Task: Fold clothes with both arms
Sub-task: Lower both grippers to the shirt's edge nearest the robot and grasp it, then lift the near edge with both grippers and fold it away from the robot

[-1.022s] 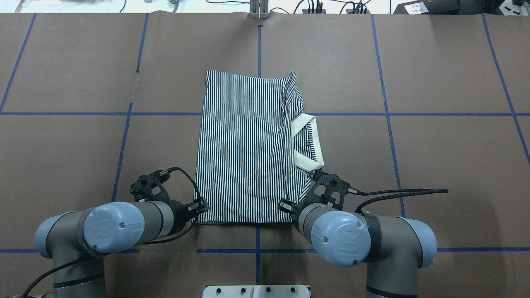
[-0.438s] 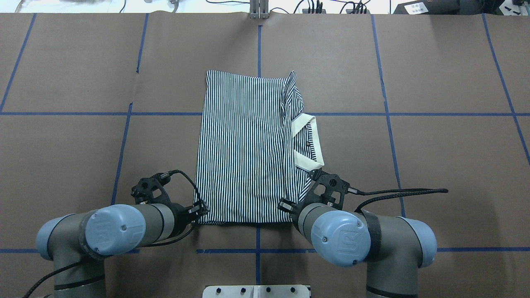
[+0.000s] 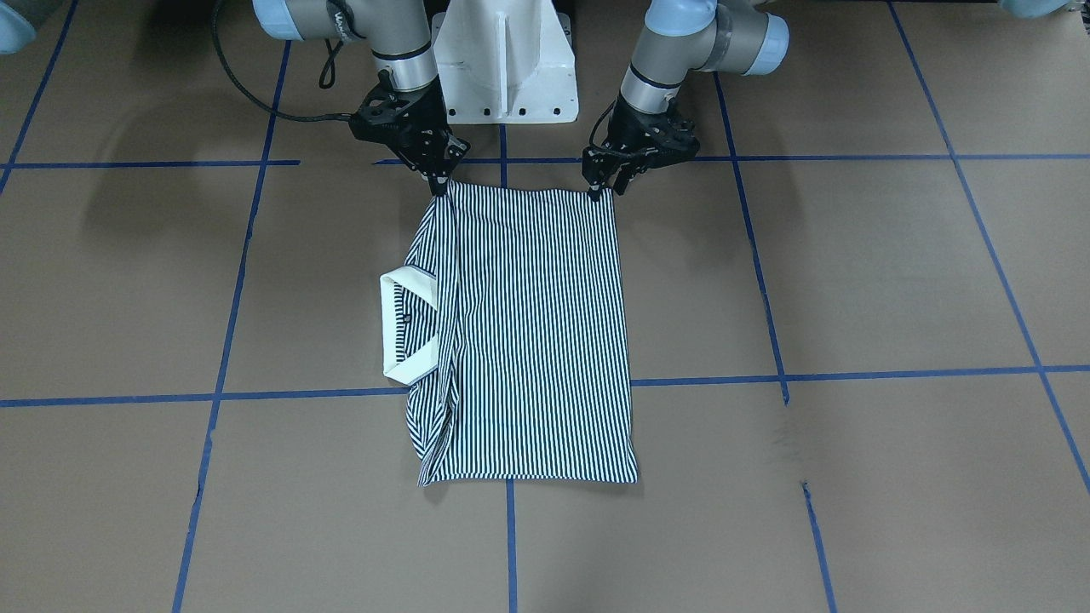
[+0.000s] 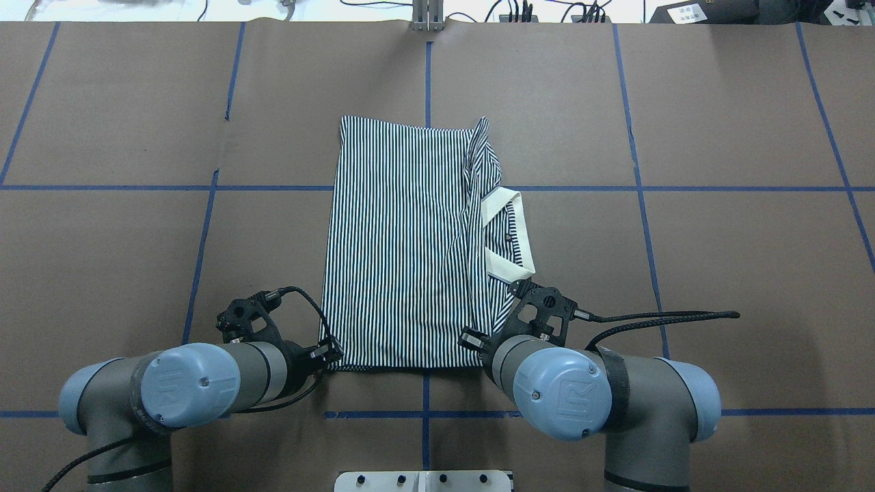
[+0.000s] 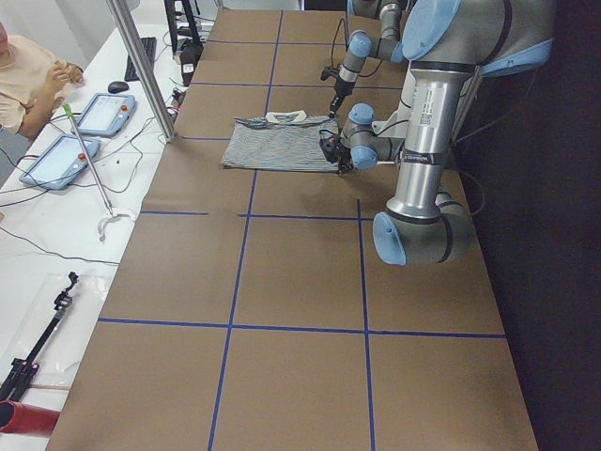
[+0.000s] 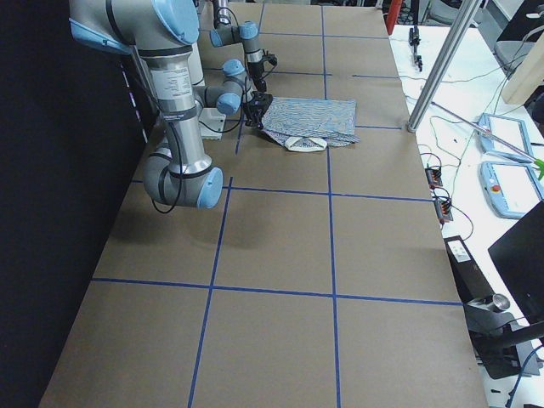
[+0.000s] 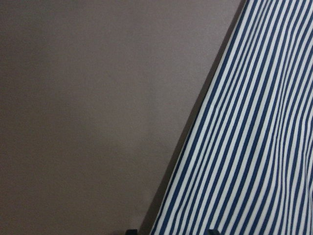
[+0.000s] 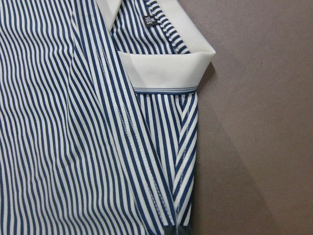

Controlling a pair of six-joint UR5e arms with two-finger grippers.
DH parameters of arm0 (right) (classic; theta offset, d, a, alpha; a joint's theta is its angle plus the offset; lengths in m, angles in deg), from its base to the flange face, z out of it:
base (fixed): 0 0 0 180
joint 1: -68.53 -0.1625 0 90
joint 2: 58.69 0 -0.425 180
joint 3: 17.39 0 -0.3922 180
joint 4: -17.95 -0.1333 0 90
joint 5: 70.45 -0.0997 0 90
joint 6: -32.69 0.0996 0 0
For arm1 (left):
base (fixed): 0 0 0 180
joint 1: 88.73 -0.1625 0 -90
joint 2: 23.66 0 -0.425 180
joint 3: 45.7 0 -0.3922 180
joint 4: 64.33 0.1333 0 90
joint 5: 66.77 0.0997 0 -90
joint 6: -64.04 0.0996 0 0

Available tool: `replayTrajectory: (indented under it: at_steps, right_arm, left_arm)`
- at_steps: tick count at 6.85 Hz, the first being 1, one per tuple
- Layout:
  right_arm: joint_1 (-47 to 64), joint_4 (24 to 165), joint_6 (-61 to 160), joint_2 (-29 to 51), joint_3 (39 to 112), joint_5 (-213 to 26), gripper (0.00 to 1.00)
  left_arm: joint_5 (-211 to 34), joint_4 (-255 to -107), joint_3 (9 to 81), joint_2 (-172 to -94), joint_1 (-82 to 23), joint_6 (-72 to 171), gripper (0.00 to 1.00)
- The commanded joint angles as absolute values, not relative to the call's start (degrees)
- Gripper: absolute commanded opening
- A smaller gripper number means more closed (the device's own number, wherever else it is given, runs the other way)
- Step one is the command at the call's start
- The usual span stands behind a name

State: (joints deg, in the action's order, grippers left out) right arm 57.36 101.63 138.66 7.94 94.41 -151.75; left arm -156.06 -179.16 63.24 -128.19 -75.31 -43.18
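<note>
The striped polo shirt [image 4: 403,246] lies flat on the table, folded lengthwise, with its cream collar [image 4: 507,232] sticking out on its right side. My left gripper [image 3: 603,189] is low at the shirt's near left corner. In the left wrist view the shirt edge [image 7: 254,147] runs between two fingertips that stand apart, so it is open. My right gripper [image 3: 440,183] is at the near right corner, below the collar [image 8: 166,68], with its fingers closed to a point on the shirt [image 3: 536,340].
The white pedestal base [image 3: 502,77] stands between the arms at the table's near edge. Blue tape lines cross the brown table [image 4: 718,260]. The right arm's black cable [image 4: 670,318] loops to the right. A metal post [image 5: 141,66] and a seated operator [image 5: 28,75] are beyond the far edge.
My left arm has drawn back a little toward the robot's base, with its gripper staying by the shirt's corner. The right arm and the shirt have not moved.
</note>
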Motion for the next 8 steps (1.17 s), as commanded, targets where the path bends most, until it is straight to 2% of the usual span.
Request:
replayTrajectory:
  at_steps: [1,2,5,6,7,8]
  right_arm:
    - [57.37,101.63,138.69,8.1,94.5,-151.66,0.0]
    - [57.37,101.63,138.69,8.1,94.5,-151.66,0.0]
    - [57.02,101.63,138.6,8.19,94.93,-151.75,0.0]
    - [57.01,101.71,138.86,10.45,97.63,-151.57,0.0]
    - [58.41,101.63,139.39,15.87,104.27,-151.48,0.0]
    - [58.42,101.71,139.22,17.84,108.95,-151.05,0.0]
  left_arm:
    - [-156.06,-179.11,63.28,-127.9,-75.45,-43.18,0.25]
    - [-156.06,-179.11,63.28,-127.9,-75.45,-43.18,0.0]
    - [-156.06,-179.2,65.29,-128.16,-75.45,-43.18,0.0]
    - [-156.15,-176.76,70.78,-128.25,-75.54,-43.36,0.0]
    - [-156.15,-168.56,78.23,-128.6,-77.11,-47.27,0.0]
    - [-156.15,-162.12,85.1,-129.03,-77.82,-48.1,0.0]
